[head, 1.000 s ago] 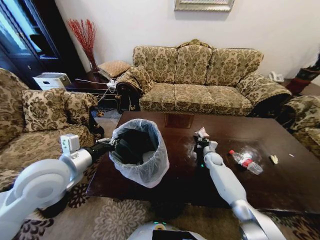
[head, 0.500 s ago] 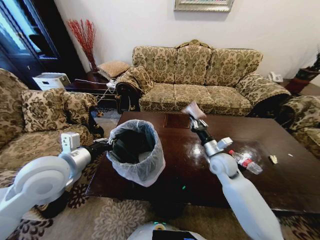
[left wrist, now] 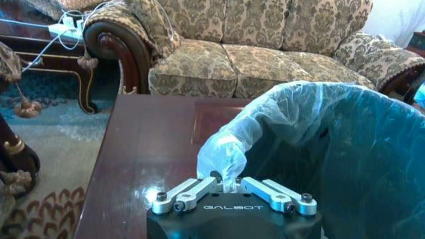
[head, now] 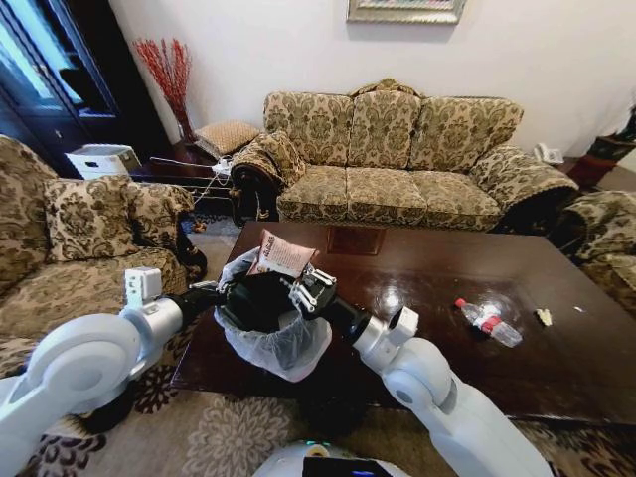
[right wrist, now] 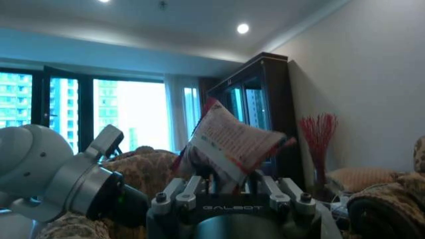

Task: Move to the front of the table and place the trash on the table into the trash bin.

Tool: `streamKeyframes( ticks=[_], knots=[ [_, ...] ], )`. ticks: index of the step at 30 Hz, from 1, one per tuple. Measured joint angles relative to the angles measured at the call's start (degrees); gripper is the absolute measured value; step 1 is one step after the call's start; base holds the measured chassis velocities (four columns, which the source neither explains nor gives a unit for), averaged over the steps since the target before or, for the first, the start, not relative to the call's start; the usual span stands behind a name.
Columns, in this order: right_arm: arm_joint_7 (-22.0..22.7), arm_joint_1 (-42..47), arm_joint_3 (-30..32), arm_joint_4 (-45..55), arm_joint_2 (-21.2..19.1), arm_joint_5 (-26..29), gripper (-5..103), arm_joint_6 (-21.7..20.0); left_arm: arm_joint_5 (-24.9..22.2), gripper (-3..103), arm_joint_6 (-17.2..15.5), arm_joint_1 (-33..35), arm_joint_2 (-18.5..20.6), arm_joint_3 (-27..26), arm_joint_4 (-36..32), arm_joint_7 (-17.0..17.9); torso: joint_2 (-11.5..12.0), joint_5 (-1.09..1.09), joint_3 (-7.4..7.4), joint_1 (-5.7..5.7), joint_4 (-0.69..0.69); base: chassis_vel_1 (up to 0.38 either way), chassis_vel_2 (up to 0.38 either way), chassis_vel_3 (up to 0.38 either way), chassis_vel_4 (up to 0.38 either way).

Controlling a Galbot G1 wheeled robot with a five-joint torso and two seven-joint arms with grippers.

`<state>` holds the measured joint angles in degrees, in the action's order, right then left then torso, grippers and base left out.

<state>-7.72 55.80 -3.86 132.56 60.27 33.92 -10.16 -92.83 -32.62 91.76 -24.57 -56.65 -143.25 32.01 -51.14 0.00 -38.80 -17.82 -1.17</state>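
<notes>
1. Patterned sofas stood behind and to the left of the dark glossy counter point(head: 556, 348), with a red twig arrangement point(head: 167, 72) in the far corner.
2. At the counter's left end, the bin point(head: 273, 333), lined with a whitish bag point(left wrist: 265, 124), was off the surface and tilted, its mouth turned up toward the right arm.
3. The left gripper point(left wrist: 232, 191) had its jaws closed on a bunched fold of the bag at the bin's rim.
4. The right gripper point(head: 303, 288) reached across from the right and hovered at the bin's mouth, jaws clamped on a wrapper point(head: 282, 256).
5. That wrapper was a flat, puffy white packet with red print; in the head view it stood above the jaws, its long axis tilted up and toward the left over the bin's far rim. The right wrist view showed it point(right wrist: 232, 142) rising out of the jaws at a slant.
6. On the counter's right half lay a crushed bottle point(head: 487, 321) with a red label, its long axis diagonal, cap toward the far left.
7. A yellowish scrap point(head: 544, 316) lay just right of it, apart from the bottle.
</notes>
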Motion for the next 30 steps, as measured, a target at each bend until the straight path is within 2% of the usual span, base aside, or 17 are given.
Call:
streamKeyframes(
  ticks=[2, 3, 6, 7, 9, 12, 15, 16, 18, 20, 21, 23, 24, 25, 28, 30],
  knots=[
    [0.4, -0.4, 0.0, -0.4, 0.1, 0.0, 41, -0.5, 0.0, 1, -0.2, 0.0, -0.4, 0.2, 0.0, -0.1, 0.0, 0.00, 0.00, 0.00, 0.00, 0.000, 0.000, 0.000, 0.000],
    [0.4, -0.4, 0.0, -0.4, 0.1, 0.0, 41, -0.5, 0.0, 1, -0.2, 0.0, -0.4, 0.2, 0.0, -0.1, 0.0, 0.00, 0.00, 0.00, 0.00, 0.000, 0.000, 0.000, 0.000],
    [0.6, -0.6, -0.3, -1.1, 0.0, -0.1, 57, -0.9, 0.1, 1, -0.4, 0.0, -0.8, 0.6, 0.0, -0.3, 0.0, 0.00, 0.00, 0.00, 0.00, 0.000, 0.000, 0.000, 0.000],
    [0.6, -0.6, -0.3, -1.1, 0.0, -0.1, 57, -0.9, 0.1, 1, -0.4, 0.0, -0.8, 0.6, 0.0, -0.3, 0.0, 0.00, 0.00, 0.00, 0.00, 0.000, 0.000, 0.000, 0.000],
    [0.6, -0.5, -0.4, -1.3, -0.1, -0.1, 68, -0.7, 0.1, 1, -0.5, 0.0, -0.8, 0.6, 0.0, -0.4, 0.0, 0.00, 0.00, 0.00, 0.00, 0.000, 0.000, 0.000, 0.000],
    [0.6, -0.4, -0.3, -1.3, -0.1, 0.0, 73, -0.2, 0.1, 1, -0.5, 0.0, -0.7, 0.6, 0.0, -0.5, 0.0, 0.00, 0.00, 0.00, 0.00, 0.000, 0.000, 0.000, 0.000],
    [0.6, -0.4, 0.0, -1.4, 0.0, 0.3, 89, 0.8, 0.1, 1, -0.5, 0.0, -0.5, 0.6, 0.0, -0.6, 0.0, 0.00, 0.00, 0.00, 0.00, 0.000, 0.000, 0.000, 0.000],
    [1.9, 0.0, 1.1, -0.9, 0.1, 0.8, 94, 1.2, 0.1, 1, -0.5, -0.1, -0.6, 0.4, 0.0, -0.6, 0.0, 0.00, 0.00, 0.00, -0.01, 0.000, 0.000, 0.000, 0.000],
    [3.6, 0.8, 2.4, 0.1, 0.2, 1.8, 98, 1.4, 0.1, 1, -0.5, -0.1, -0.7, 0.2, 0.0, -0.6, 0.0, 0.00, 0.00, 0.00, -0.01, 0.000, 0.000, 0.000, 0.000],
    [9.4, 4.1, 6.2, 2.4, 0.0, 5.1, 99, 2.2, 0.4, 1, -0.5, 0.1, -1.5, -0.6, 0.0, -0.3, 0.0, 0.00, 0.00, 0.00, 0.00, 0.000, 0.000, 0.000, 0.000],
    [9.4, 4.1, 6.2, 2.4, 0.0, 5.1, 99, 2.2, 0.4, 1, -0.5, 0.1, -1.5, -0.6, 0.0, -0.3, 0.0, 0.00, 0.00, 0.00, 0.00, 0.000, 0.000, 0.000, 0.000],
    [14.9, 9.3, 10.5, 2.2, -0.1, 5.0, 100, 3.0, 1.3, 1, -0.5, 0.1, -2.6, -0.7, 0.0, -0.2, 0.0, 0.00, 0.00, 0.00, 0.00, 0.000, 0.000, 0.000, 0.000],
    [16.1, 12.3, 13.0, 1.1, 0.0, 4.4, 100, 3.4, 1.7, 1, -0.5, 0.2, -3.2, -0.8, 0.0, -0.2, 0.0, -0.01, 0.00, 0.00, -0.01, 0.000, 0.000, 0.000, 0.000],
    [16.1, 12.3, 13.0, 1.1, 0.0, 4.4, 100, 3.4, 1.7, 1, -0.5, 0.2, -3.2, -0.8, 0.0, -0.2, 0.0, -0.01, 0.00, 0.00, -0.01, 0.000, 0.000, 0.000, 0.000],
    [17.2, 23.1, 23.1, -4.9, 1.8, 1.6, 100, 7.0, 2.9, 1, -0.5, 0.5, -4.9, -0.8, 0.0, -0.2, 0.0, 0.03, 0.00, 0.00, 0.01, 0.000, 0.000, 0.000, 0.000],
    [16.9, 24.4, 24.7, -5.8, 2.0, 1.3, 100, 7.7, 3.1, 1, -0.5, 0.6, -5.1, -0.8, 0.0, -0.2, 0.0, 0.01, 0.00, 0.00, 0.01, 0.000, 0.000, 0.000, 0.000]
  ],
)
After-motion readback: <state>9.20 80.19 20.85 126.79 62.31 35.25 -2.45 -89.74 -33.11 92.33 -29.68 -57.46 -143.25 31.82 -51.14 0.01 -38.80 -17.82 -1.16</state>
